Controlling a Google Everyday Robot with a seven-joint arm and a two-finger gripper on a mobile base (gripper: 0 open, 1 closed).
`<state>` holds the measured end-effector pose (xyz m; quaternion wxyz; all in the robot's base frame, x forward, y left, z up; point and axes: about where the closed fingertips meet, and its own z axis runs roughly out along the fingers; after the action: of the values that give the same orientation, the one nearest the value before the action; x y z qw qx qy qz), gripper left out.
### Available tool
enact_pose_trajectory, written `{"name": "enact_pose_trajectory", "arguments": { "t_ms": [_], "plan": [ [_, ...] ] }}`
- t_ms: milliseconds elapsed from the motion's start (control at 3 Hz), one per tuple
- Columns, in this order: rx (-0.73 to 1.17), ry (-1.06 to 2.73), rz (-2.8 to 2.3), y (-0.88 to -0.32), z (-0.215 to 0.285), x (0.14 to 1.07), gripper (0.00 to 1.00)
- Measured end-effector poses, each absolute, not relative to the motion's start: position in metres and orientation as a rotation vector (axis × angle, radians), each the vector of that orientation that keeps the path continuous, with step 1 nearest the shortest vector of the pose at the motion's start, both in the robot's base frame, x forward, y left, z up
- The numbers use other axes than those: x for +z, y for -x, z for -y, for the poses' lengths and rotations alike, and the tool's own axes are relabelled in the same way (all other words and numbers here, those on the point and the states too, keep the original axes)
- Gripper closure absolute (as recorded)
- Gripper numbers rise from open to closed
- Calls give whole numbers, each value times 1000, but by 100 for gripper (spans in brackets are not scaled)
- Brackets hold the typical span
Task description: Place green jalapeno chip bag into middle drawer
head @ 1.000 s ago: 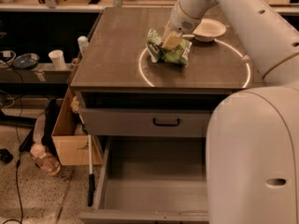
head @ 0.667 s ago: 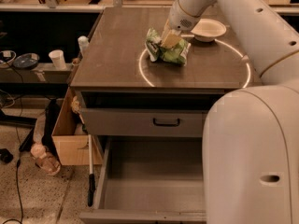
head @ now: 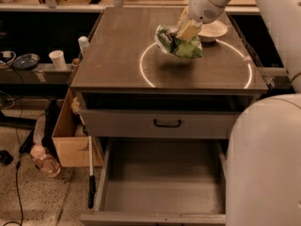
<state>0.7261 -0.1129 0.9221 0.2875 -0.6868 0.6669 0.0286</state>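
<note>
Lift-off is the change: the green jalapeno chip bag [head: 179,45], which a moment ago lay crumpled on the counter top [head: 115,41] in the upper middle of the frame, now hangs clear of it, with a soft shadow beneath it inside the ring of light [head: 142,67], and it has shifted a little to the right. The gripper [head: 188,30] sits at the bag's upper right edge, its tan fingers closed on the foil, just left of the white bowl [head: 214,30]. I take that to mean the grasp has held and the carrying step has begun; the bag must now travel forward past the counter edge and down into the middle drawer [head: 160,185], which stands pulled open and bare-floored at the bottom of the frame, below the closed drawer front [head: 122,124] with its black handle [head: 167,123]. How much foil the fingers have pinched is hard to make out, since the bag bunches around them. The robot's body [head: 265,166] fills the lower right and hides the drawer's right wall and corner, and the frame cuts off the drawer's front edge. A cardboard box [head: 70,142] stands at lower left.
</note>
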Motion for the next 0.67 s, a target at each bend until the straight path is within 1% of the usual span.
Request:
{"name": "enact_pose_trajectory", "arguments": {
  "t_ms": [333, 667],
  "plan": [
    [105, 1886, -1697, -707, 144, 927, 100],
    [139, 1963, -1585, -688, 164, 929, 100]
  ]
}}
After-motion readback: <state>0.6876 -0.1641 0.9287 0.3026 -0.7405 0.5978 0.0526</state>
